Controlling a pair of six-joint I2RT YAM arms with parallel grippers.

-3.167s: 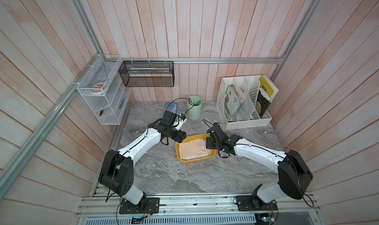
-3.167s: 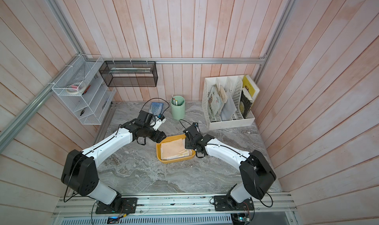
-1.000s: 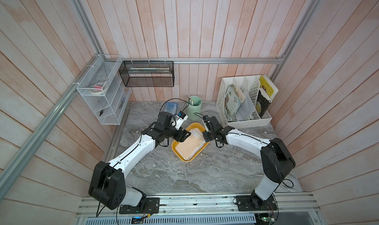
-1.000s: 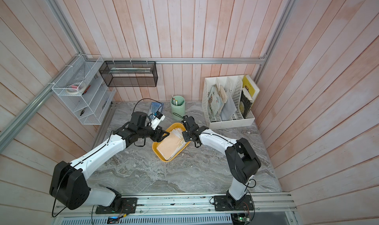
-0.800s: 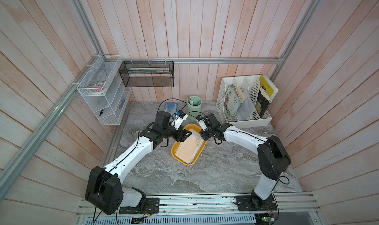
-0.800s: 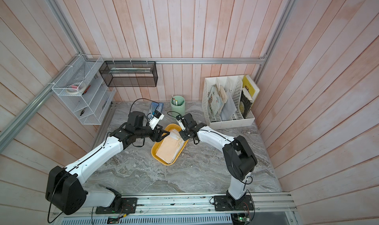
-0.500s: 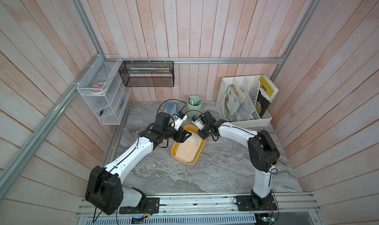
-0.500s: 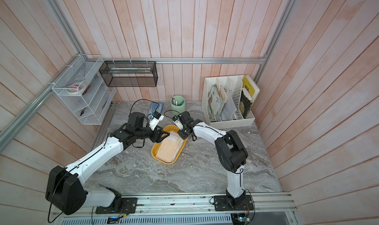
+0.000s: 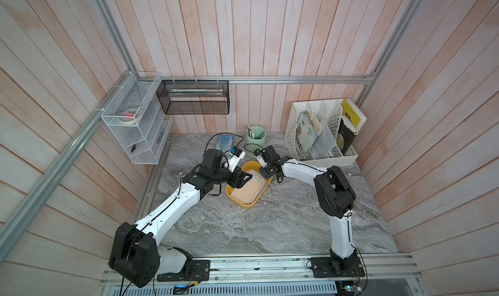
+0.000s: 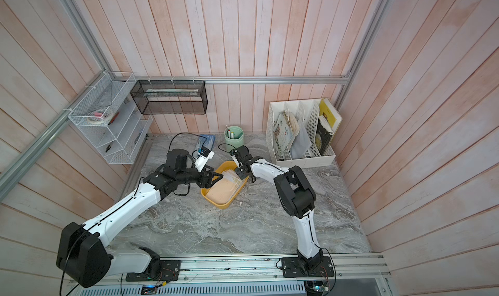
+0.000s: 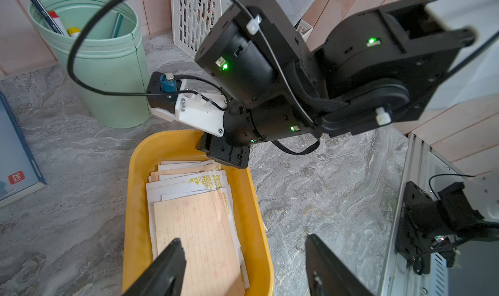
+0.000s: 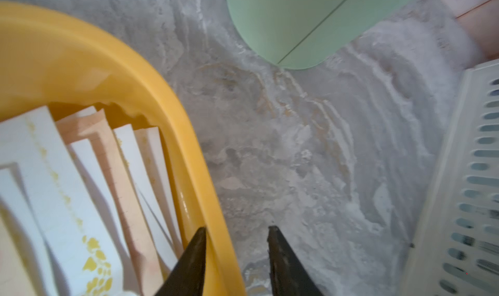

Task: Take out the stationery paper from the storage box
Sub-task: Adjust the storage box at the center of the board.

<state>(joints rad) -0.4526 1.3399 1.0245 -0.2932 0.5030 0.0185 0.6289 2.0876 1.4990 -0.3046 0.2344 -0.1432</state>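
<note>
Several light, floppy paper (image 11: 197,227) sheets in box (image 11: 132,200); I'd pinch fanned far edges. Left gripper (image 11: 243,254) wide; right gripper (image 12: 235,228) parted astride rim.

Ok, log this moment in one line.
left claw: open above box | right claw: open, straddling box rim | paper: inside box

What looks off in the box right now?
The paper is fanned and askew in the box, with sheet ends staggered rather than squared. The right hand straddles the rim, open, gripping nothing.
</note>
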